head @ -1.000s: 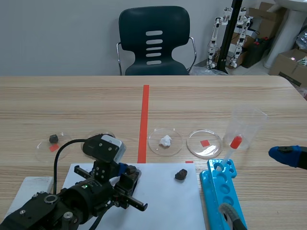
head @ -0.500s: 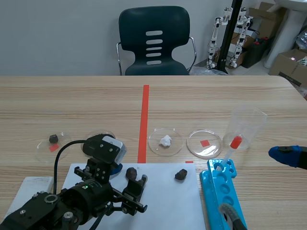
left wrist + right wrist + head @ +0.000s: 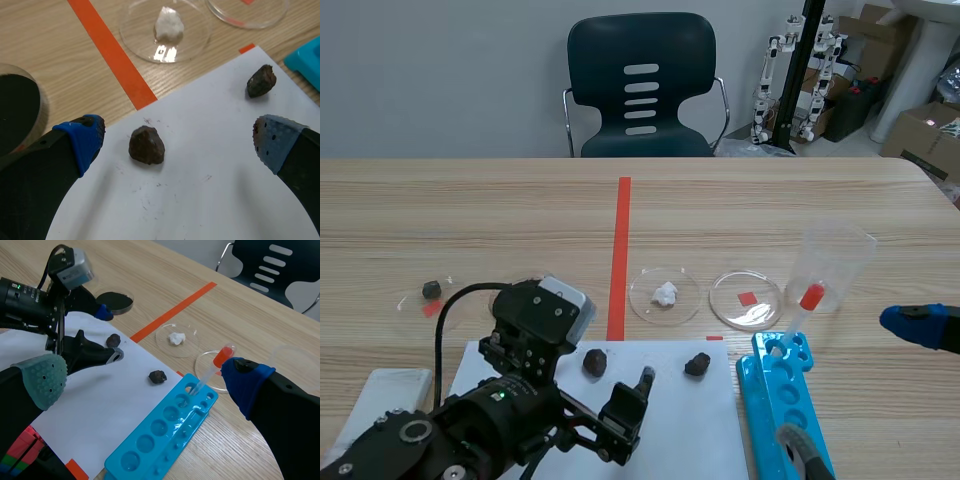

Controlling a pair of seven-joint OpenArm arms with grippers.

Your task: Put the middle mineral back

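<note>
A dark brown mineral [image 3: 146,145] lies loose on the white paper [image 3: 200,200], between the wide-apart fingers of my left gripper [image 3: 179,141] and touching neither pad. In the scene view this mineral [image 3: 594,362] sits just ahead of the left gripper [image 3: 603,378], which is open. A second dark mineral [image 3: 697,365] rests further right on the paper. A white mineral [image 3: 665,294] lies in a clear dish. My right gripper [image 3: 142,374] is open and empty, high at the table's right side above the blue rack [image 3: 165,435]; the scene view shows both its fingers.
An empty dish [image 3: 747,298] with a red square stands beside the white mineral's dish. At the far left a dish [image 3: 430,300] holds a small dark stone. A dish of black material [image 3: 115,301] sits beside the left arm. The blue rack holds a red-bulbed dropper.
My left gripper has gone from shut to wide open, leaving the dark mineral on the paper. Its outer finger has swung out to the right. The right arm has kept still.
</note>
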